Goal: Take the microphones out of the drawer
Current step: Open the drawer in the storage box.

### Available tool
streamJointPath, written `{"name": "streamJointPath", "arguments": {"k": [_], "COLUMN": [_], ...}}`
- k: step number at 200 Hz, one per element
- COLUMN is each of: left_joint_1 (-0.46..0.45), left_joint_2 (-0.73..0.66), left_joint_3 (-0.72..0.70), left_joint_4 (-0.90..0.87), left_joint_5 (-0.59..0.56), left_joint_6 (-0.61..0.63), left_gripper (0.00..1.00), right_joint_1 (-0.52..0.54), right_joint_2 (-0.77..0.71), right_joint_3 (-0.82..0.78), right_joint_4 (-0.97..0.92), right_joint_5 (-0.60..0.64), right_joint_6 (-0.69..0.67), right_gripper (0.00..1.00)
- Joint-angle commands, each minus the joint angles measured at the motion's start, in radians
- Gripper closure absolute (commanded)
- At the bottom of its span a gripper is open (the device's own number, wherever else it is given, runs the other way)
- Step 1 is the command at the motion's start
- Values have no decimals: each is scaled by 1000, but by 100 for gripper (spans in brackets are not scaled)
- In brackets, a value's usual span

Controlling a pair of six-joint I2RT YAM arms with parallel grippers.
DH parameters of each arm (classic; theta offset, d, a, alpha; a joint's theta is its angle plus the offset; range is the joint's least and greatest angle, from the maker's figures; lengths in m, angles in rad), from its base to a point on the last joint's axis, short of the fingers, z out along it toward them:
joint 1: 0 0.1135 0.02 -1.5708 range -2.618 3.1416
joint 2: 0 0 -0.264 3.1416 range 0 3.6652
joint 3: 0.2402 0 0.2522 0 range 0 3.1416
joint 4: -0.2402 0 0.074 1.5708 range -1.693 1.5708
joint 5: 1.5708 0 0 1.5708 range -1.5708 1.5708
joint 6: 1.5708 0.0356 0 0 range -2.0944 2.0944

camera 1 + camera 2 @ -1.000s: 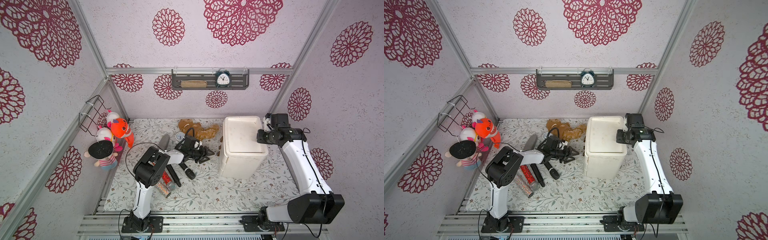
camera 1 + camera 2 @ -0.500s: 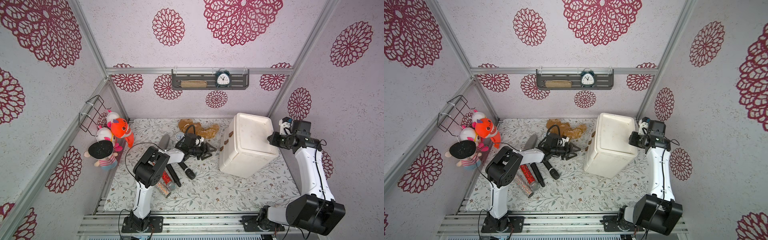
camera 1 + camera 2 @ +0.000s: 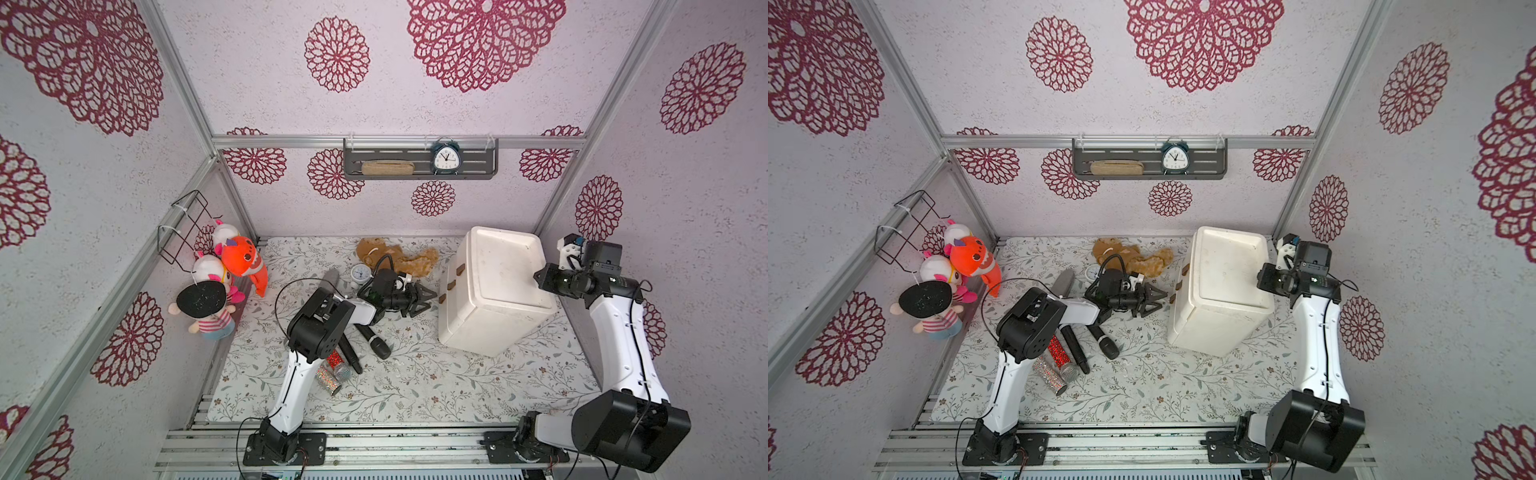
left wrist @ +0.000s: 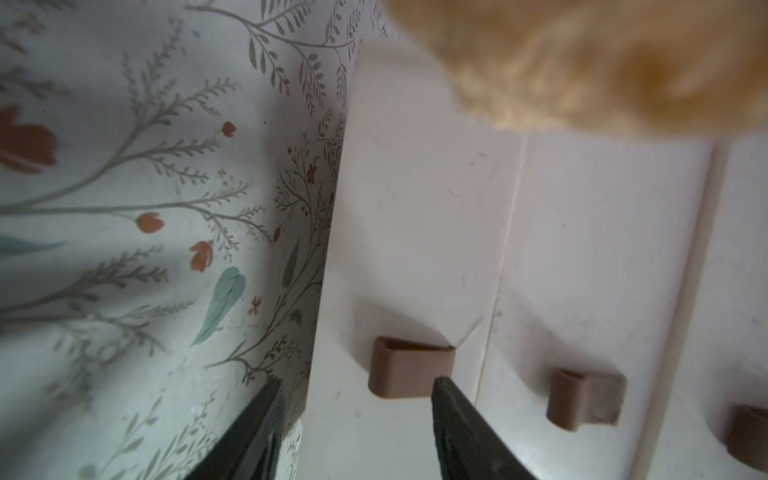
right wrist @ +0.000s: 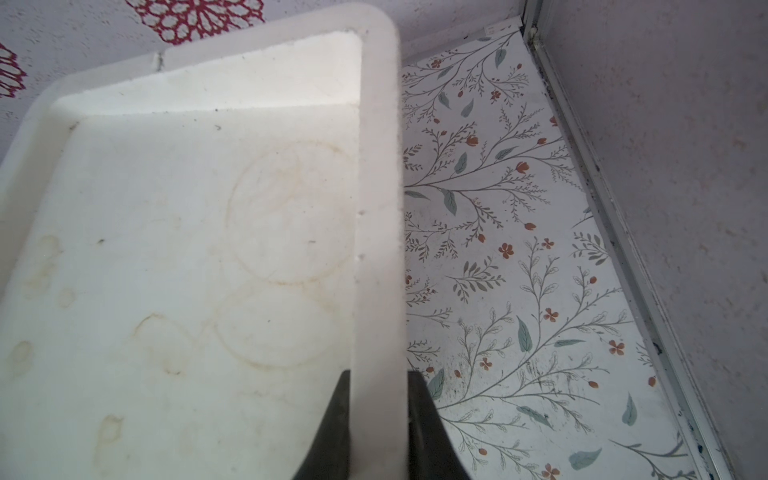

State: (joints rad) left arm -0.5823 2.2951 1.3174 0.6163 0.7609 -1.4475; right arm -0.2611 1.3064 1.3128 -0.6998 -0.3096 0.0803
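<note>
The white drawer unit (image 3: 498, 266) (image 3: 1225, 270) stands tilted at the back right, its drawers shut and their contents hidden. My right gripper (image 3: 536, 276) (image 5: 379, 374) is shut on the unit's raised top rim (image 5: 380, 208). My left gripper (image 3: 430, 301) (image 3: 1163, 302) (image 4: 357, 382) is open, holds nothing and points at the unit's front. One of its fingertips sits just in front of a brown drawer handle (image 4: 411, 370) (image 3: 442, 298). No microphone shows in a drawer. Two black microphones (image 3: 374, 340) (image 3: 348, 353) lie on the mat by the left arm.
Glittery red (image 3: 334, 359) and silver (image 3: 328, 380) microphones and a grey one (image 3: 330, 277) lie near the left arm. A small clock (image 3: 358, 273) and a brown plush (image 3: 395, 253) sit behind the left gripper. Plush toys (image 3: 232, 262) hang on the left wall.
My right arm has swung to the right with the unit's top rim in its grip, tipping the unit from upright to tilted. My left gripper has moved closer to the handles.
</note>
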Motion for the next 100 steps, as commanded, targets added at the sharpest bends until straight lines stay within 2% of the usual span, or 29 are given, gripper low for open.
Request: {"name": "streamJointPath", "arguments": {"k": [1,44,100], "left_joint_1": [-14,-28,-49], "left_joint_2": [24,95,89], "left_joint_3": [35,62,74], "left_joint_4": [127,288,295], "left_joint_5": [14,18,25], "left_joint_6": [-65,-189,-203], "left_gripper": [40,47,49], "right_joint_1": [17,17,17], "right_joint_2": [38,29,24], "right_joint_3": [-72,-87,-94], "right_joint_4": [59,74,83], "right_joint_5": [-172,-175,-179], "right_joint_6": [95,100,101], "right_gripper": [100,100,100]}}
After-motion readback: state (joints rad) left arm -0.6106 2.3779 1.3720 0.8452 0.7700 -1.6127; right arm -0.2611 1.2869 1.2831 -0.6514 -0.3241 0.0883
